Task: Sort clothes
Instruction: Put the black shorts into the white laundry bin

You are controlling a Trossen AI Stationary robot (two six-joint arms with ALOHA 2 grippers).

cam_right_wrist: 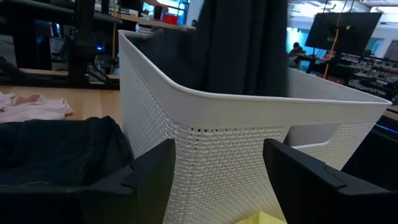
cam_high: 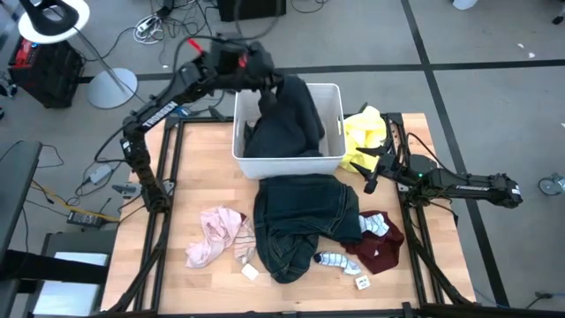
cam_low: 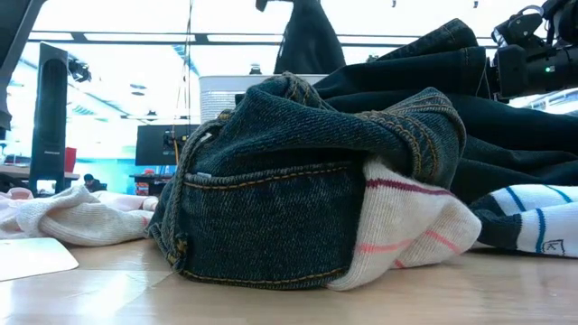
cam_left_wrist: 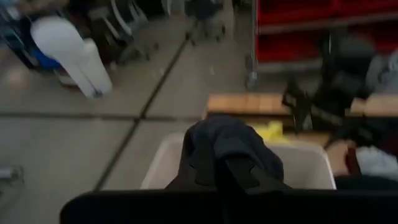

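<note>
My left gripper point(cam_high: 267, 78) is above the far side of the white bin point(cam_high: 333, 97), shut on a dark navy garment point(cam_high: 287, 119) that hangs down into the bin. The garment also shows in the low view point(cam_low: 307, 41) and the right wrist view point(cam_right_wrist: 242, 43). My right gripper point(cam_high: 369, 181) is open and empty, raised at the bin's right side point(cam_right_wrist: 249, 130), beside a yellow garment point(cam_high: 360, 137). A dark denim garment point(cam_high: 305, 221) lies on the table near the bin. A pale pink garment point(cam_high: 216, 234), a maroon one point(cam_high: 381, 250) and striped socks point(cam_high: 334, 259) lie around it. My left gripper holds a bunched upper part of the navy garment point(cam_left_wrist: 227, 146) between its fingers, several layers gathered together. The bunch covers the fingertips in the left wrist view. The garment hangs below the gripper, its lower part point(cam_high: 282, 137) lying inside the bin.
Small white tags point(cam_high: 250, 272) point(cam_high: 362, 282) lie near the table's near edge. In the low view the denim point(cam_low: 298, 181) and a sock point(cam_low: 406, 226) fill the foreground. Bare wood point(cam_high: 199, 172) shows left of the bin.
</note>
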